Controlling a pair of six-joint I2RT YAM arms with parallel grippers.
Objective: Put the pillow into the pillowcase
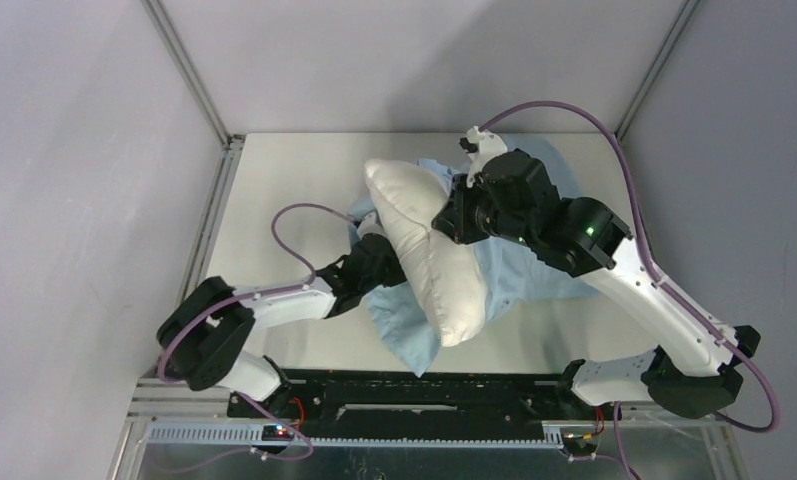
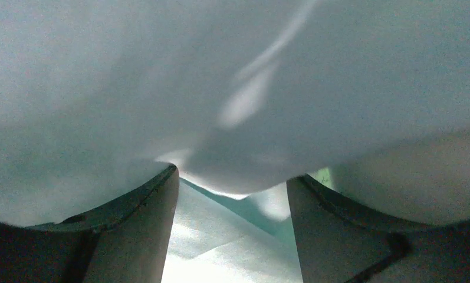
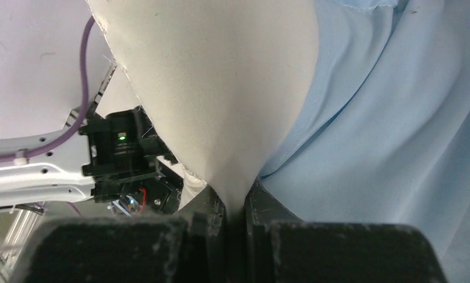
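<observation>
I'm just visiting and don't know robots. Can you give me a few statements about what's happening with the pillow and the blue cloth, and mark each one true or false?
1. The right gripper is pinching the pillow. True.
2. The pillow is fully inside the pillowcase. False: it is outside, above the cloth.
3. The pillowcase lies on the table. True.
4. The pillowcase's visible face in the top view is red. False: it is light blue.
5. The left gripper has its fingers closed tight together. False: they stand apart, with fabric over them.
</observation>
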